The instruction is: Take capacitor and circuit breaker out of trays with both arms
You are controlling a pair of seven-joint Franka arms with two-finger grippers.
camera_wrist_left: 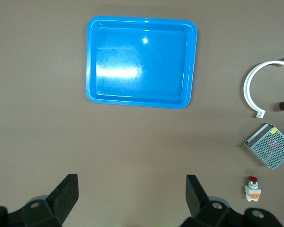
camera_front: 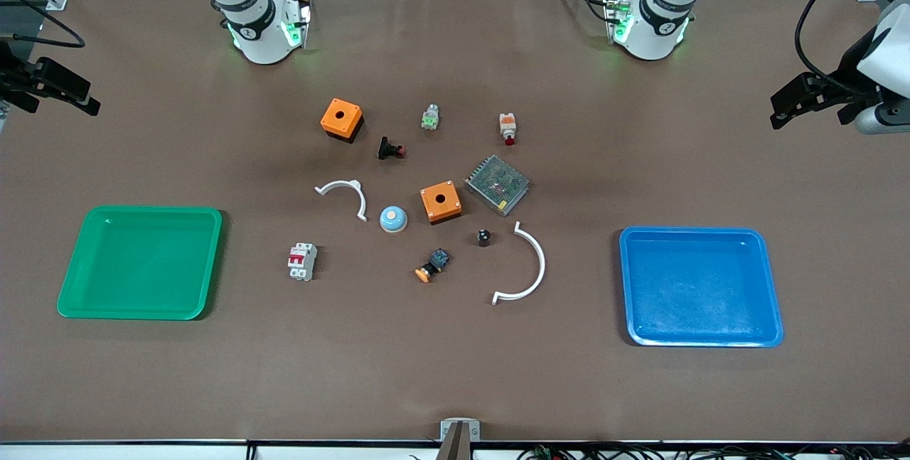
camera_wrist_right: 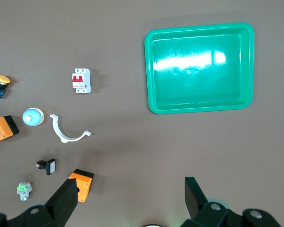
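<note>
Green tray (camera_front: 142, 262) and blue tray (camera_front: 700, 286) sit empty; circuit breaker (camera_front: 301, 261) and capacitor (camera_front: 483, 237) already lie on the tabletop (camera_front: 455, 375), left pincer (camera_wrist_left: 130, 191) and right pincer (camera_wrist_right: 130, 196) both wide open, holding nothing

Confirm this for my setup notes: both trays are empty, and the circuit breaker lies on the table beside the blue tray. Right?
Not quite. The circuit breaker lies on the table beside the green tray, not the blue tray, as the front view shows. Both trays are empty.
</note>
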